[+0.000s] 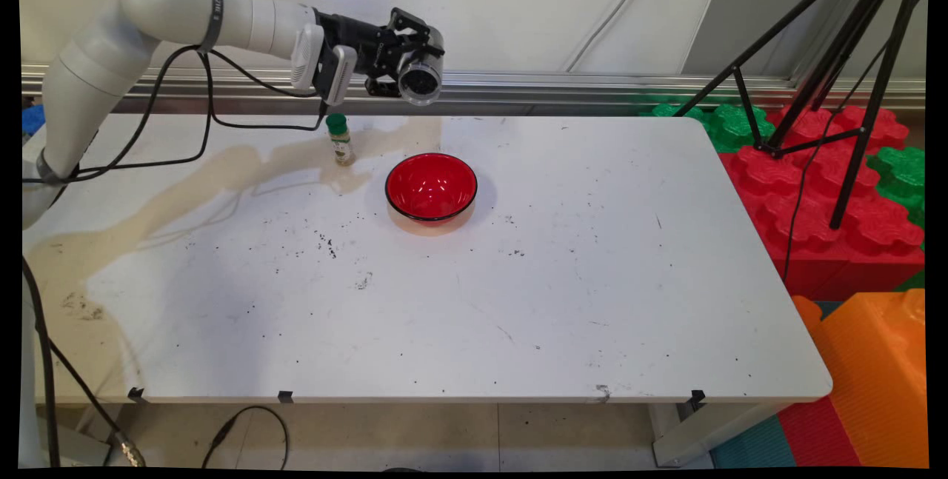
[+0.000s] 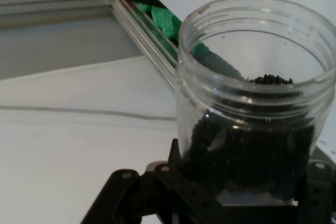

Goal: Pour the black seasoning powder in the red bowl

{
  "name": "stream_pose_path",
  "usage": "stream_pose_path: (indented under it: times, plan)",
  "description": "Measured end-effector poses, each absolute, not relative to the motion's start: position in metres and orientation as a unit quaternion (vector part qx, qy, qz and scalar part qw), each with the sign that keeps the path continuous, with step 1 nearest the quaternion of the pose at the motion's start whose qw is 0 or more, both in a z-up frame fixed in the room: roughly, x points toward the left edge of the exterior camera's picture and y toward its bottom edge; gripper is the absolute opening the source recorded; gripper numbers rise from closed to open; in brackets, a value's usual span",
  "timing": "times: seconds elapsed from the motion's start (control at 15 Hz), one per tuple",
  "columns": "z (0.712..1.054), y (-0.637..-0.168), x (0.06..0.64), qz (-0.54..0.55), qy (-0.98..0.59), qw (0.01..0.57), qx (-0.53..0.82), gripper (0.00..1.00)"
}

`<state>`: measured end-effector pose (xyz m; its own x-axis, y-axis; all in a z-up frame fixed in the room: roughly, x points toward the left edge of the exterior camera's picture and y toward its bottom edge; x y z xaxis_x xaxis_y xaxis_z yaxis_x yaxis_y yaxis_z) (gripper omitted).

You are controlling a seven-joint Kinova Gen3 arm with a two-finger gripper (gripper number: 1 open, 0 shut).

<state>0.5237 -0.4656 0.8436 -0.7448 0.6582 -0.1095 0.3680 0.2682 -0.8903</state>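
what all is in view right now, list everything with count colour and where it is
jar: one, clear, dark grains inside, open, tipped on its side in the hand above the table's far edge, over and behind the bowl
bowl: one, red with a dark rim, on the table, far middle
spice bottle: one, small, green cap, upright, left of the bowl
dark specks: scattered on the table, mostly near the bowl
table: one, white
foam blocks: several, red, green and orange, on the floor at right
tripod: one, black, standing over the blocks
arm: one, white, entering from the left, black cables hanging
hand: one, black, shut on the jar
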Motion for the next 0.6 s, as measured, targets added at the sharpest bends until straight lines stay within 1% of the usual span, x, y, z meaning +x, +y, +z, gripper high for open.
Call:
stream_pose_path:
  times: [0.6]
  plan:
    - [0.834, -0.458, 0.511, 0.513, -0.763, 0.116, -0.375, 0.0]
